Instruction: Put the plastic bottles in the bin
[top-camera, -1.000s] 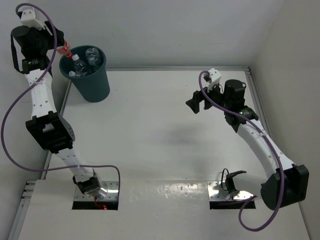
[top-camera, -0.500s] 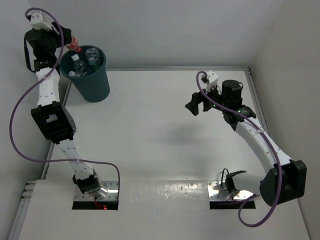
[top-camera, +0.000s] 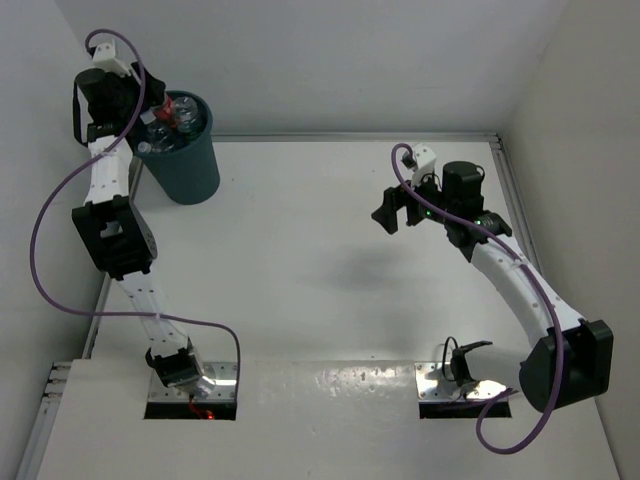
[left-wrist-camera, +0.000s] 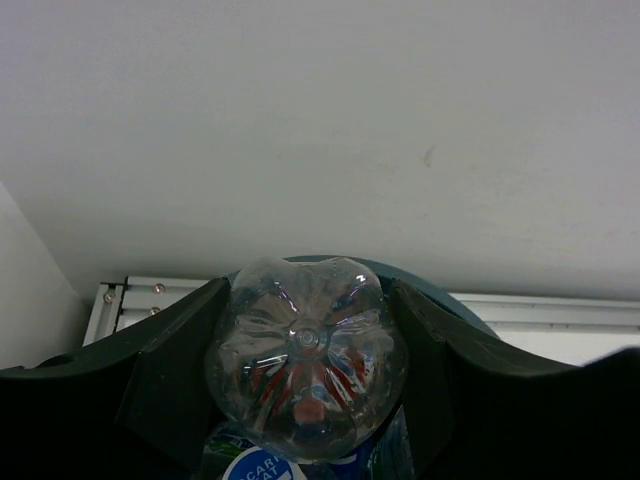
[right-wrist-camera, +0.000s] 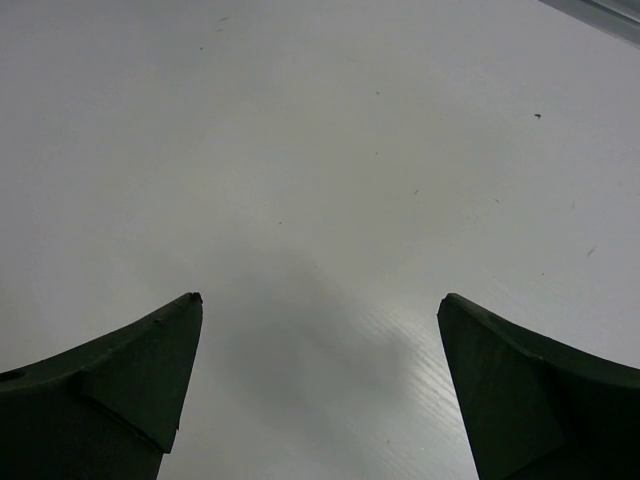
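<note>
- Your left fingers (left-wrist-camera: 170, 370) are clamped on the held bottle (left-wrist-camera: 305, 370), one on each side of its body. Your right fingers (right-wrist-camera: 120, 400) stand wide apart with nothing between them.
- The held bottle hangs over the mouth of the bin (top-camera: 185, 165), toward its left rim. Its base faces the wrist, so its long axis runs along the fingers, cap end pointing on into the bin.
- The other bottles (top-camera: 185, 115) already lie inside the bin, just beyond the held one.
- The left arm (top-camera: 110, 235) is the one at the bin. The right fingers hover over the worktop (top-camera: 300, 250), well to the right of the bin.
- A second ago the held bottle was outside the bin's left rim; it has since swung in over the opening. The right arm (top-camera: 510, 275) has barely shifted.
</note>
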